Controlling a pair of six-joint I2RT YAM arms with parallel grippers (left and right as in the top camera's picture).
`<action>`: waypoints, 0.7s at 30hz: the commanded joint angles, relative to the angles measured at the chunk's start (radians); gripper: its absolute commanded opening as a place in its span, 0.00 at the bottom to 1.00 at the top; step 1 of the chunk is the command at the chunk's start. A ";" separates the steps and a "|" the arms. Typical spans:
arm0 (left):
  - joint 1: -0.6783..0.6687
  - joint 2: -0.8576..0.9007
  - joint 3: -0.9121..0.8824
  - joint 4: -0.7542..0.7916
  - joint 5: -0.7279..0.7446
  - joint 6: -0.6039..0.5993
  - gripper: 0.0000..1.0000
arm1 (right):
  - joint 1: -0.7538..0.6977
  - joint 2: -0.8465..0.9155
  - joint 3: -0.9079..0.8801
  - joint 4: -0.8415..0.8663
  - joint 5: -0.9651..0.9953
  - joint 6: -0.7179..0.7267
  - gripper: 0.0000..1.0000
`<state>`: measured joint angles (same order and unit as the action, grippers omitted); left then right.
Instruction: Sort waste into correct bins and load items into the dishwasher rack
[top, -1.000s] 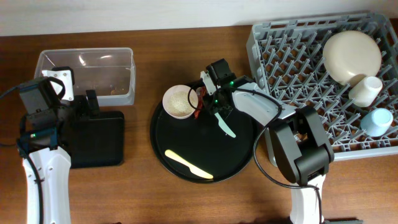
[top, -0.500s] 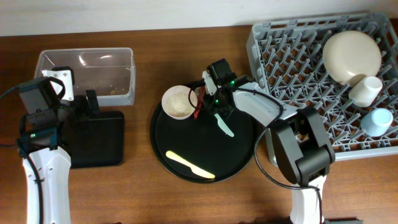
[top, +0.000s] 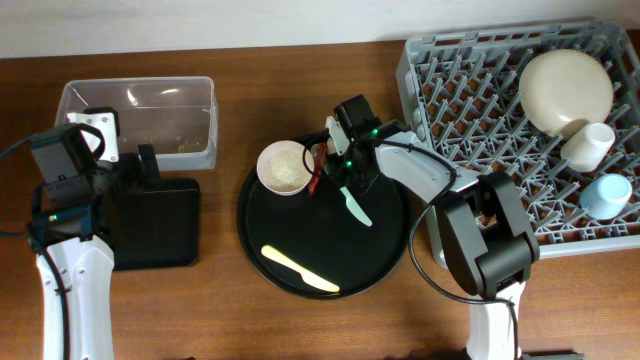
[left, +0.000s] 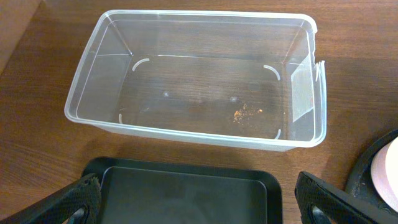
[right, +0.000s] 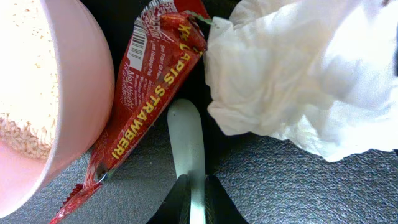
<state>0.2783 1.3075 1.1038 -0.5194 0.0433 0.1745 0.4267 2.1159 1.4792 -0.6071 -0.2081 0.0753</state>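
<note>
1. The mint-green knife (right: 186, 140) lies pale and smooth on the round black tray (top: 385, 245), between the red wrapper (right: 146, 93) and the crumpled white paper wad (right: 298, 74).
2. The pink-rimmed bowl (right: 62, 99), beside the wrapper, holds whitish grains (right: 22, 93).
3. The right tool (right: 198, 202) is almost closed, pinching the knife.
4. The left tool (left: 199, 199) gapes wide and holds nothing, above the shallow black tray (left: 155, 193) beside the clear tub (left: 186, 93).

Left end effector (left: 199, 190) wide; right end effector (right: 197, 193) tight (fingers near-touching).
</note>
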 joint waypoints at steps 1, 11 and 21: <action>0.005 0.002 0.021 0.002 -0.006 -0.013 0.99 | 0.011 0.050 -0.032 -0.021 -0.029 0.012 0.09; 0.005 0.002 0.021 0.002 -0.006 -0.013 1.00 | 0.011 0.046 -0.032 -0.021 -0.073 -0.023 0.27; 0.005 0.002 0.021 0.002 -0.006 -0.013 0.99 | 0.015 -0.063 -0.032 -0.118 -0.126 -0.203 0.36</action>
<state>0.2783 1.3075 1.1038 -0.5198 0.0433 0.1745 0.4309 2.0975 1.4578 -0.7090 -0.2989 -0.0830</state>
